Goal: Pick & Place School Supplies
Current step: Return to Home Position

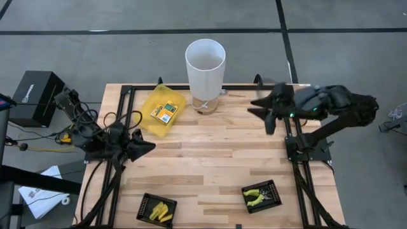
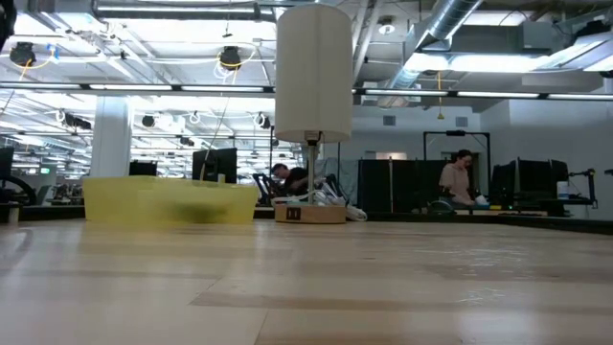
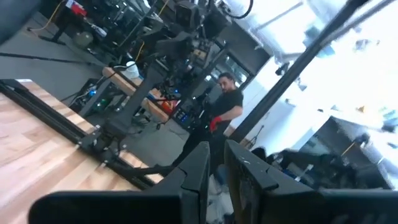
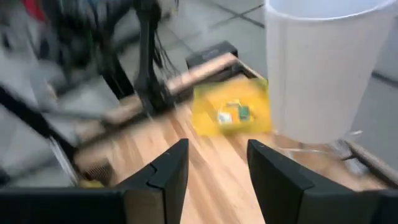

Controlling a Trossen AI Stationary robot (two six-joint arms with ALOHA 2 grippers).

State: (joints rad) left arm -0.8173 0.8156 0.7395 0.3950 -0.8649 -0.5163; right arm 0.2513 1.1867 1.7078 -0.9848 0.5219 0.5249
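Note:
A flat yellow-orange packet with a green-white label [image 1: 165, 112] lies in the translucent yellow pouch [image 1: 163, 109] at the table's far left; it also shows in the right wrist view [image 4: 233, 115]. Short yellow oblong pieces [image 1: 160, 210] lie in a black tray [image 1: 145, 205] at the near left. Yellow-green-handled plier tools [image 1: 257, 196] lie in a black tray [image 1: 273, 188] at the near right. My right gripper [image 1: 262, 113] is open and empty, held above the far right of the table and pointing toward the pouch. My left gripper [image 1: 147, 146] is shut and empty over the table's left side.
A tall white cylinder [image 1: 205, 67] on a small wooden base [image 2: 308, 213] stands at the far middle, just right of the pouch. Black frame rails [image 1: 121, 127] run along the table's left and right sides. Bare wood lies across the middle [image 1: 210, 152].

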